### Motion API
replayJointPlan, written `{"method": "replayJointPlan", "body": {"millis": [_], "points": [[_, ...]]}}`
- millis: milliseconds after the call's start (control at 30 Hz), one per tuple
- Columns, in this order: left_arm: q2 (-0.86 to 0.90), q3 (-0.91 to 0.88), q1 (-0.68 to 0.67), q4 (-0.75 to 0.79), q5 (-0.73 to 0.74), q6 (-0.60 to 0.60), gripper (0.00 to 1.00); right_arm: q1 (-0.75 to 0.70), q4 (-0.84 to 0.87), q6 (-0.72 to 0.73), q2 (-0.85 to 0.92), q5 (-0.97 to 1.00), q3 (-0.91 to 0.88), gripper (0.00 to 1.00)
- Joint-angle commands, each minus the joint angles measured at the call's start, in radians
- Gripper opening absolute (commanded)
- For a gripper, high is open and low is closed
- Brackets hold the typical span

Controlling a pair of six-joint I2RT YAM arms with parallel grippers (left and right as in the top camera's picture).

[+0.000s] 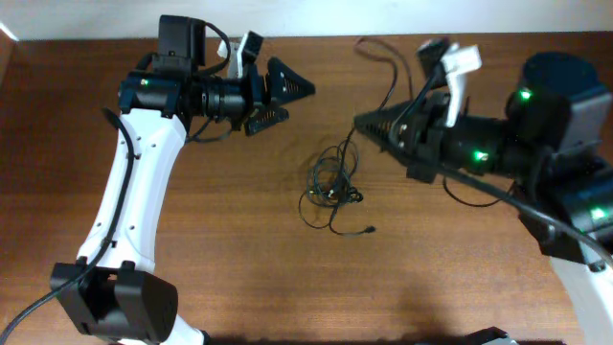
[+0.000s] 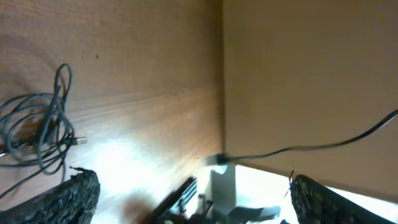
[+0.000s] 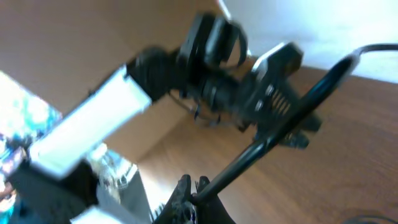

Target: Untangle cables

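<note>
The cables (image 1: 330, 187) lie as a small knotted bundle of thin black loops on the wooden table, mid-table; the bundle also shows at the left of the left wrist view (image 2: 37, 130). One strand (image 1: 393, 72) runs from the bundle up toward the table's far edge. My right gripper (image 1: 364, 123) hovers just right of and above the bundle, pointing left, shut on this black cable strand (image 3: 280, 124); its fingertips (image 3: 193, 185) pinch it. My left gripper (image 1: 280, 99) is open and empty, up left of the bundle; its fingers frame the left wrist view (image 2: 199, 202).
The table's far edge (image 2: 222, 74) runs close behind both grippers. A thin cable with a small plug end (image 2: 217, 160) trails past that edge. The left arm (image 3: 211, 50) fills the right wrist view. The white arm bases stand at the front left (image 1: 115, 297) and right (image 1: 584, 278).
</note>
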Motion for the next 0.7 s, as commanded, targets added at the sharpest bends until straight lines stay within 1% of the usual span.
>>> {"method": "replayJointPlan", "body": {"millis": [0,133,233,333,467,533,667], "points": [[-0.029,0.011,-0.012,-0.016,0.108,0.269,0.99,0.001,0.03,0.235,0.005,0.144,0.019,0.04],[-0.029,0.011,-0.011,-0.014,0.288,0.435,0.99,0.001,0.033,0.344,0.02,0.215,0.019,0.04],[-0.037,0.011,-0.011,-0.014,0.461,0.6,0.97,0.001,0.042,0.419,0.041,0.26,0.019,0.04],[-0.052,0.011,-0.011,-0.014,0.443,0.654,0.95,0.001,0.071,0.469,0.06,0.259,0.019,0.04],[-0.071,0.011,-0.011,-0.014,0.312,0.66,0.96,0.001,0.1,0.496,0.083,0.263,0.019,0.04],[-0.079,0.011,-0.02,-0.013,0.316,0.668,0.94,0.001,0.1,0.513,0.097,0.263,0.019,0.04],[-0.096,0.011,-0.04,-0.01,0.317,0.769,0.93,0.001,0.108,0.578,0.127,0.241,0.019,0.04]]}}
